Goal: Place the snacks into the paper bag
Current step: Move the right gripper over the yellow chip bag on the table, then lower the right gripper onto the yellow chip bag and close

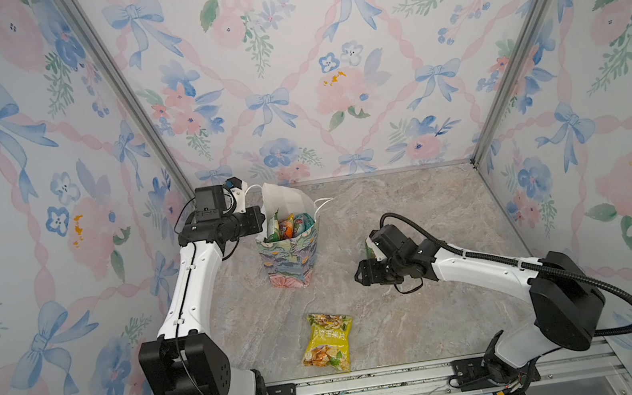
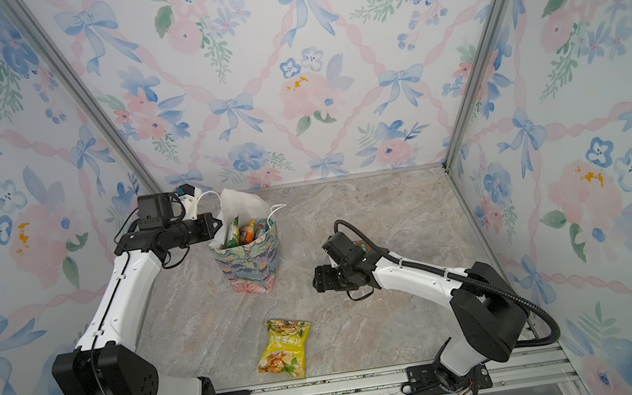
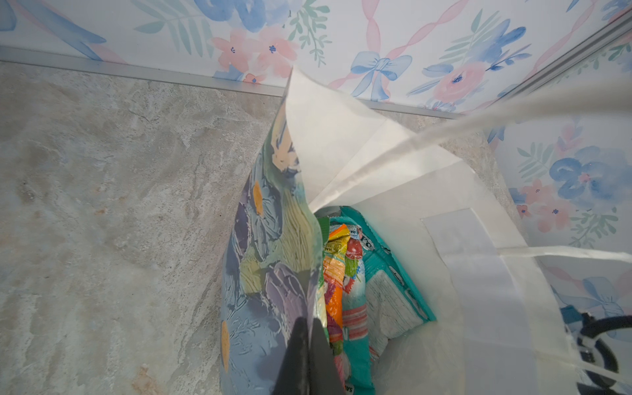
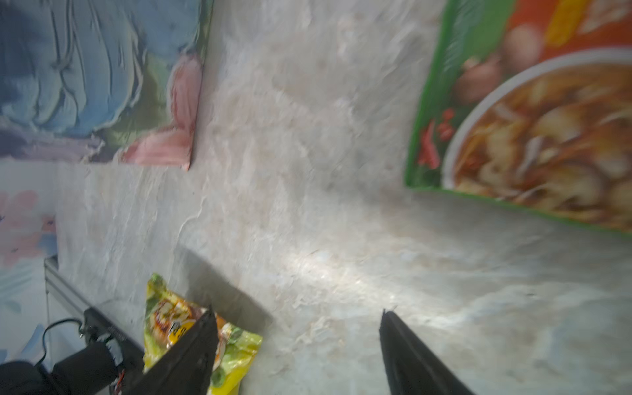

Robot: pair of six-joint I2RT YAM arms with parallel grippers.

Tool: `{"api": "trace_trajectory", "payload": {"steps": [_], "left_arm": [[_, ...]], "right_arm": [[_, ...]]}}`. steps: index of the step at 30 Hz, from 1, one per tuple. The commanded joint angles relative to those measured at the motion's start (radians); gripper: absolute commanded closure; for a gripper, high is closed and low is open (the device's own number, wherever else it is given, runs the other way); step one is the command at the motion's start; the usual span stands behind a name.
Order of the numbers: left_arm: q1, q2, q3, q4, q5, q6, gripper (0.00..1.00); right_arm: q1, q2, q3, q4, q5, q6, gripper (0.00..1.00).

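both top views: paper bag (image 1: 291,258) standing upright left of centre; yellow chip packet (image 1: 328,341) lying flat near the front edge, bare table (image 1: 427,317) around it | left wrist: left gripper (image 3: 310,325) clamping the bag's wall; teal packet (image 3: 390,301) sitting inside, lettering cut off | right wrist: right gripper (image 4: 297,310) hanging spread, empty; orange-green packet (image 4: 530,119) lying beyond, blurred

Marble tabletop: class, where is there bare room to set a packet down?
Bare: the grey marble tabletop beyond the open right gripper; also between the flowered paper bag and yellow chip packet. Crowded: the bag's rim, pinched by the left gripper.
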Motion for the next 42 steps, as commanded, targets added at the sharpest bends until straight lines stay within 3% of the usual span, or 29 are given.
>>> {"api": "trace_trajectory", "payload": {"steps": [1, 12, 24, 42], "left_arm": [[0.005, 0.013, -0.014, -0.009, 0.006, -0.005, 1.0], [0.005, 0.009, -0.011, -0.009, 0.017, -0.007, 1.0], [0.004, 0.008, -0.014, -0.009, 0.034, -0.009, 1.0], [0.005, 0.007, -0.011, -0.01, 0.026, -0.008, 1.0]], "right_arm": [[0.053, 0.031, -0.068, 0.112, -0.155, 0.123, 0.26], [0.177, 0.042, -0.222, 0.37, -0.263, 0.279, 0.29], [0.219, 0.158, -0.192, 0.442, -0.32, 0.315, 0.4], [0.115, 0.178, -0.186, 0.493, -0.364, 0.339, 0.97]]}}
